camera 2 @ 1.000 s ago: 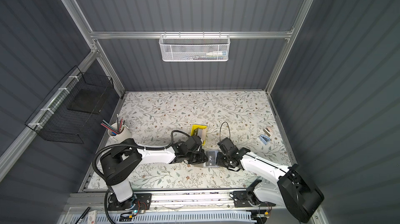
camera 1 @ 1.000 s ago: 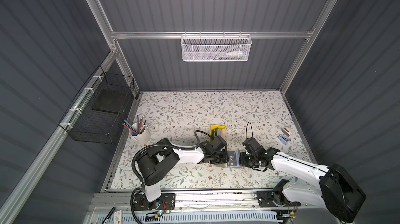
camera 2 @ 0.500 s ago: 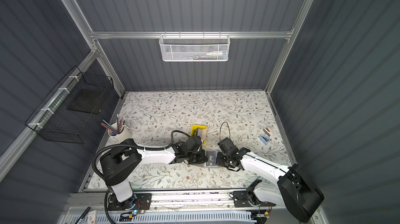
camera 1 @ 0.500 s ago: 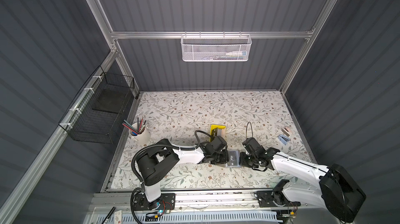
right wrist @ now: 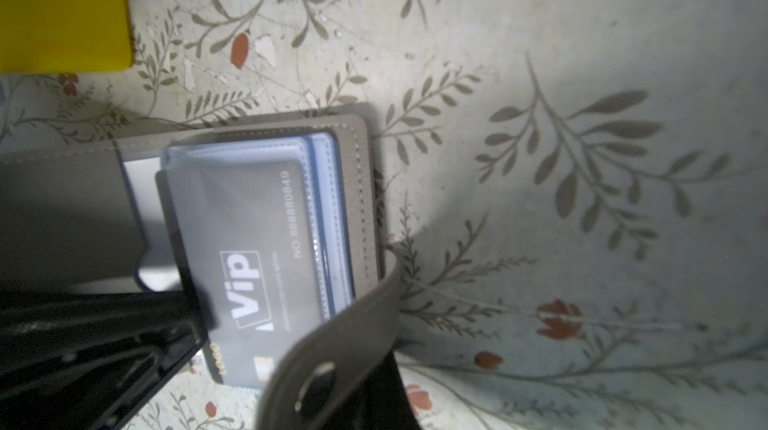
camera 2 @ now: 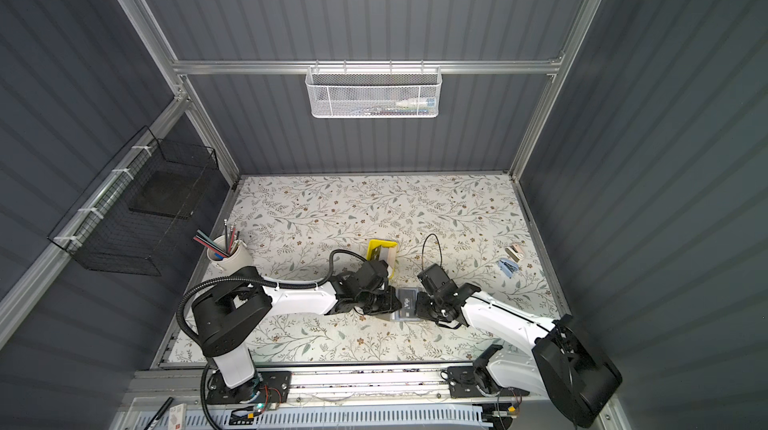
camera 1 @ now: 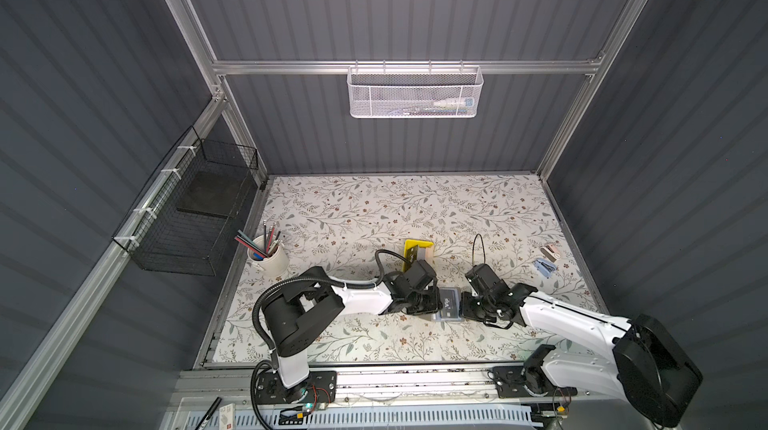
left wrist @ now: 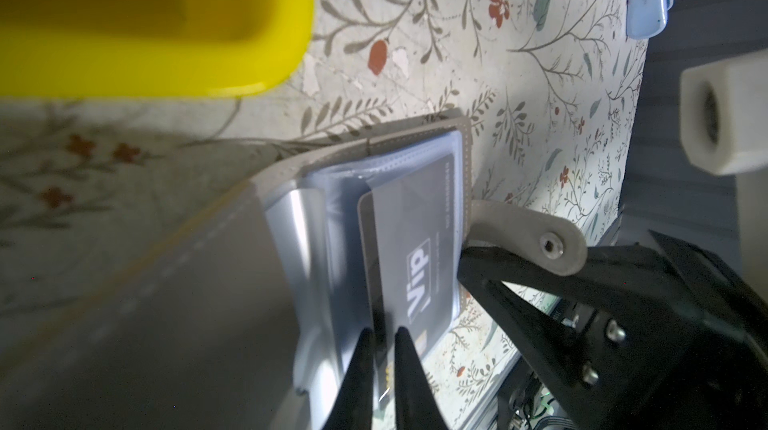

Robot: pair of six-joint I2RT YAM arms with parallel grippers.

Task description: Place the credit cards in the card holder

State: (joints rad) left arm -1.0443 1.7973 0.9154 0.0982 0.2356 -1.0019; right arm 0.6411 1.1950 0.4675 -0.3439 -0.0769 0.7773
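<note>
The card holder [left wrist: 415,135] lies open on the desk [left wrist: 519,74]. The left claw [left wrist: 380,334] is clamped on a black VIP credit card [left wrist: 415,241] partly inside the holder's translucent sleeve. The right claw [left wrist: 469,257], closed together, braces the holder's strap side. Likely fault: a skewed card catches the sleeve seam and buckles.

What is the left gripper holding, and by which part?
The left gripper pinches the card by its long edge, near the end that sticks out of the holder.
</note>
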